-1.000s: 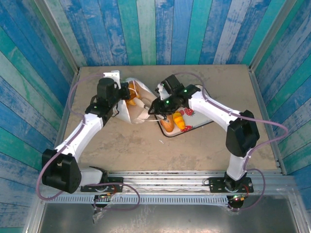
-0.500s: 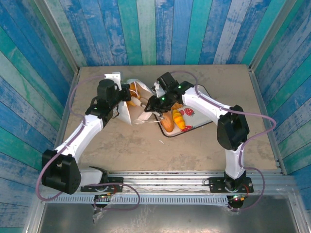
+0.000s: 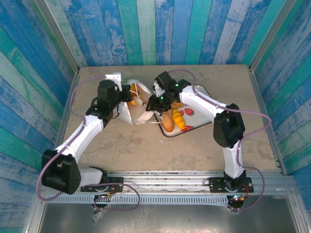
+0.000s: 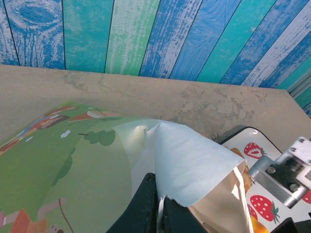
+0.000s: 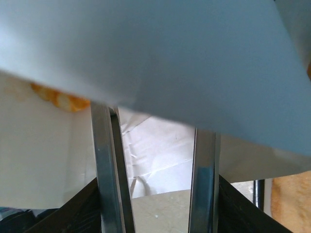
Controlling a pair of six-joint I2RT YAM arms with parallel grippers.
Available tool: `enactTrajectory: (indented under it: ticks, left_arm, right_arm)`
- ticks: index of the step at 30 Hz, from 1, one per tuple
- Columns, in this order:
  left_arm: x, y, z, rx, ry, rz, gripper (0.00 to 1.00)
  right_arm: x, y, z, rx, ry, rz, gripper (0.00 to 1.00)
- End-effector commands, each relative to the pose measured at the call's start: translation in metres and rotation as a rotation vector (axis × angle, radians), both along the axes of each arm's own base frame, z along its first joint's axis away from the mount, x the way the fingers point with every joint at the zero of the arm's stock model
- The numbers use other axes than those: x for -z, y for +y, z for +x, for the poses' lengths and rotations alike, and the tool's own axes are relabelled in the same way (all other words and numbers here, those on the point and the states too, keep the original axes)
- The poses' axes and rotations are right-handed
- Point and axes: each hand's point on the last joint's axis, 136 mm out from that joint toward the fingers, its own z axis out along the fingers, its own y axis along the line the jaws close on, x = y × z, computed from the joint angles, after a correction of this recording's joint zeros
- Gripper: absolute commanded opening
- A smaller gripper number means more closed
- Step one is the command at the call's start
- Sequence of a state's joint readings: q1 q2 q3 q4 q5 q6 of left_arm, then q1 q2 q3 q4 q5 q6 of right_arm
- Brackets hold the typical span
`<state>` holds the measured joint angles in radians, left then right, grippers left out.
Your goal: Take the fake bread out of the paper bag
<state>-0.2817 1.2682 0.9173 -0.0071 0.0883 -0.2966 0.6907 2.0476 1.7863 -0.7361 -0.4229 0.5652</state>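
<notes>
Pinch grip on the left gripper point(image 4: 158, 208): fingers together on the upper lip of the paper bag point(image 4: 184, 160), holding the mouth lifted. Right gripper point(image 5: 153, 145) was inside that mouth, jaws apart with only crumpled white paper between them and nothing gripped. A paper flap lay across the tips of its fingers point(image 5: 104, 145).

Bag lay on its side on the table, mouth toward the strawberry-print tray point(image 3: 201, 119) and close against its edge. One golden-orange croissant point(image 5: 56, 99) sat inside the bag, up and to the outside of the right gripper's left finger, not between the jaws. Orange also showed at the bag's far side from above. A tan loaf point(image 3: 167, 124) and another croissant point(image 3: 179, 120) were already on the tray.

Risks, as judged:
- Closing here would likely catch paper, not bread, since the croissant sat off-line.
- Pushing deeper under the flap could crumple the bag or drag it out of the left pinch.
- A snagged wall on withdrawal might tear the lip or slide the bag into the tray.

Writing: none legible. Left wrist view showed a green printed panel with cartoon trees and figures. No lettering or logo could be read from above.
</notes>
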Motion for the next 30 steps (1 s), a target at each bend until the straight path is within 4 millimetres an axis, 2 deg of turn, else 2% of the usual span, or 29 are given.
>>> enactTrajectory:
  ticks: [1, 7, 16, 20, 30]
  left_arm:
    - [-0.02, 0.001, -0.007, -0.001, -0.055, -0.028, 0.08]
    - [-0.019, 0.002, -0.007, -0.003, -0.055, -0.028, 0.08]
    - [-0.018, 0.002, -0.007, -0.002, -0.054, -0.027, 0.08]
    - [-0.017, 0.001, -0.006, -0.005, -0.053, -0.028, 0.08]
    - [-0.015, 0.008, -0.002, -0.052, -0.039, -0.033, 0.08]
  right_arm:
    - [0.0, -0.004, 0.003, 0.001, -0.014, -0.038, 0.51]
    - [0.001, 0.004, 0.008, 0.001, -0.013, -0.012, 0.53]
    - [0.011, 0.012, 0.013, -0.005, 0.003, -0.005, 0.49]
    - [0.008, 0.016, 0.013, -0.015, -0.006, 0.007, 0.41]
    - [-0.015, 0.014, 0.005, -0.042, -0.101, 0.007, 0.24]
